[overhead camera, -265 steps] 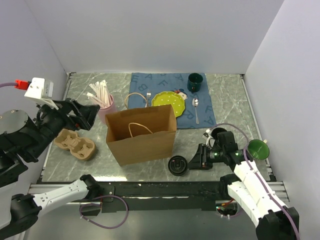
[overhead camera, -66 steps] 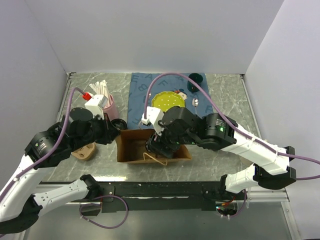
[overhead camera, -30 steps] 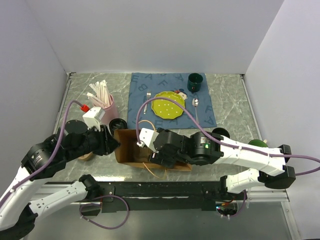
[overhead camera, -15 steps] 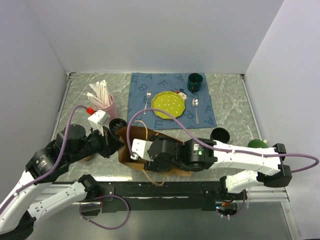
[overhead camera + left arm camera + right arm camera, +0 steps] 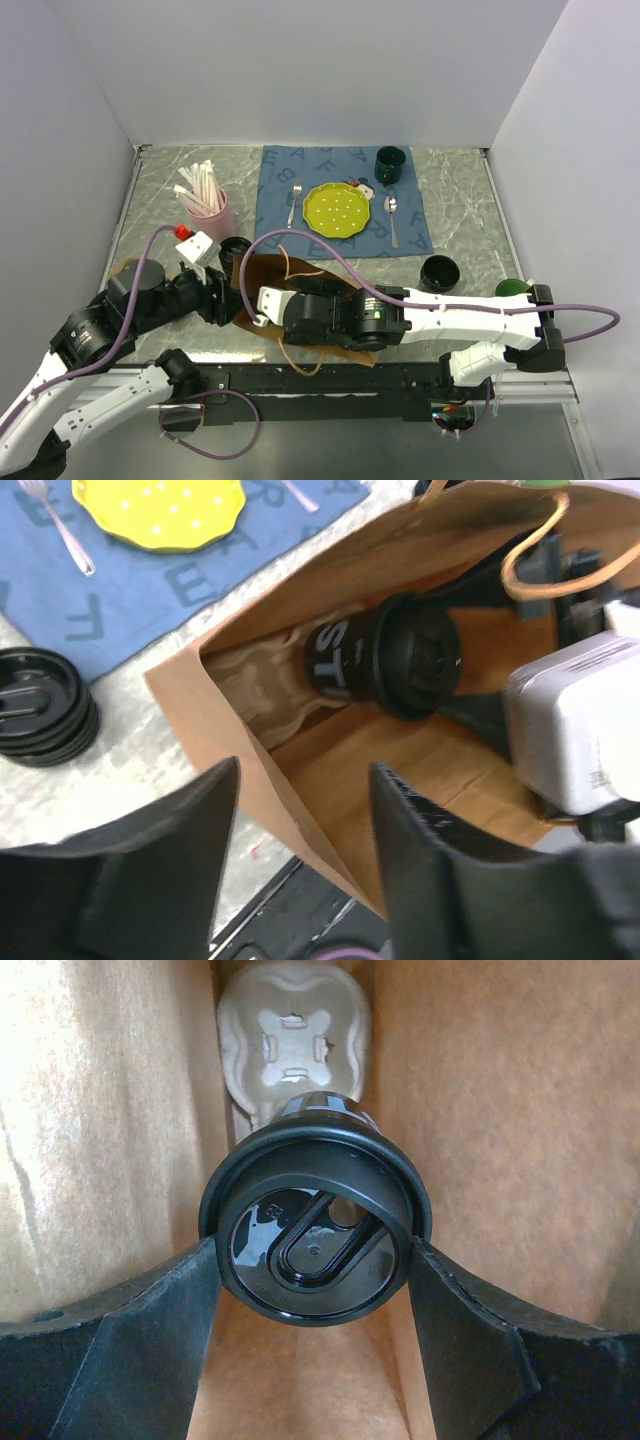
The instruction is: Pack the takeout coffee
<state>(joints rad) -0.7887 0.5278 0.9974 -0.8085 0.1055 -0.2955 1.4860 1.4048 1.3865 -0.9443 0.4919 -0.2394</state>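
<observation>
The takeout coffee (image 5: 315,1235), a black cup with a round black lid, lies inside the tipped brown paper bag (image 5: 262,272). Its base points at a pulp cup carrier (image 5: 295,1030) deep in the bag. My right gripper (image 5: 312,1252) is inside the bag and shut on the cup, one finger on each side of the lid. In the top view the right arm (image 5: 335,318) hides it. The left wrist view shows the cup (image 5: 395,658) through the bag's mouth. My left gripper (image 5: 303,772) is open and straddles the bag's rim (image 5: 215,715) at the near left.
A stack of black lids (image 5: 236,248) sits just left of the bag. Another black cup (image 5: 440,271) and a green cup (image 5: 513,290) stand at the right. The blue mat (image 5: 275,175) holds a yellow plate (image 5: 337,210), fork, spoon and dark green mug (image 5: 390,162). A pink cup of straws (image 5: 207,203) is back left.
The bag has tipped and slid toward the near edge with my right arm reaching deeper into it. My left gripper has followed the bag's rim nearer.
</observation>
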